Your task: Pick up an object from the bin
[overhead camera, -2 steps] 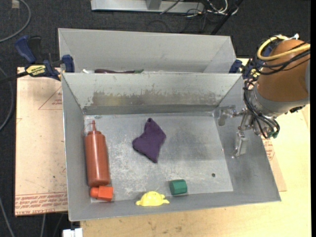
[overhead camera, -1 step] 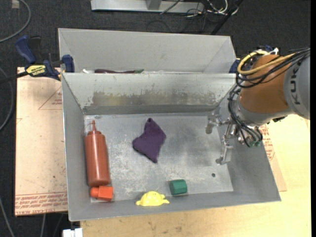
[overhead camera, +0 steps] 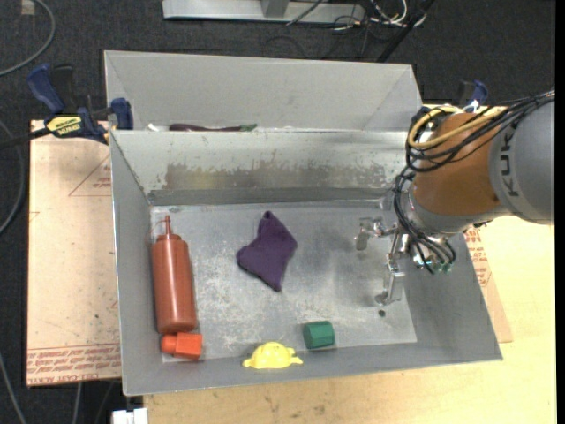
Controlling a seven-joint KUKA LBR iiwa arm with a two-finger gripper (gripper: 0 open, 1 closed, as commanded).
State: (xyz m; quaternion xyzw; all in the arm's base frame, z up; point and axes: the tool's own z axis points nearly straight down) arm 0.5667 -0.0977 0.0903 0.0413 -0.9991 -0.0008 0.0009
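My gripper (overhead camera: 376, 267) hangs over the right part of the bin floor, open, with nothing between its fingers. One fingertip (overhead camera: 363, 236) points left and the other sits lower, toward the front. A small green block (overhead camera: 319, 335) lies on the floor in front of it and to its left, apart from it. A crumpled purple cloth (overhead camera: 269, 253) lies in the middle of the bin, well to the left of the fingers.
A red squeeze bottle (overhead camera: 174, 281) lies along the left wall with a small orange piece (overhead camera: 183, 345) at its front end. A yellow lump (overhead camera: 272, 357) rests at the front edge. The arm with its orange cover and cables comes in from the right.
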